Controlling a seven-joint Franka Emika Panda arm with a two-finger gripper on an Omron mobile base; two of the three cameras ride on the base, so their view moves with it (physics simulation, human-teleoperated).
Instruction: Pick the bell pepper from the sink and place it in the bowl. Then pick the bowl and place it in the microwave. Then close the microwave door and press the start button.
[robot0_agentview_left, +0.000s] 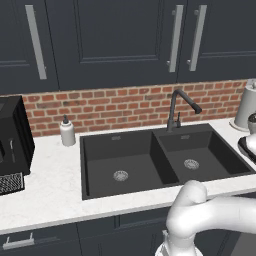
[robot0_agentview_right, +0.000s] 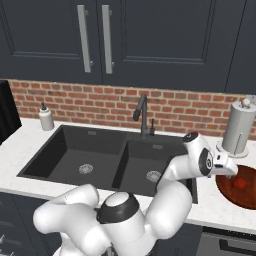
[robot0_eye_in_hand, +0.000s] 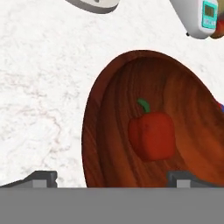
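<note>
Gripper (robot0_eye_in_hand: 113, 178) with tips wide apart over one bowl (robot0_eye_in_hand: 109, 109) holding one bell pepper (robot0_eye_in_hand: 152, 134), seemingly unheld

A glossy white arm (robot0_agentview_right: 175, 200) of rounded, bulbous links with dark grey joint caps, ending in two small dark grey fingertips (robot0_eye_in_hand: 43, 178)

The black double-basin sink (robot0_agentview_left: 160, 160) sits in the white counter (robot0_agentview_left: 45, 195), a round drain in each basin; its arched faucet (robot0_agentview_left: 181, 107) rises behind it, and a soap dispenser (robot0_agentview_left: 67, 132) stands just beyond its far left corner
</note>
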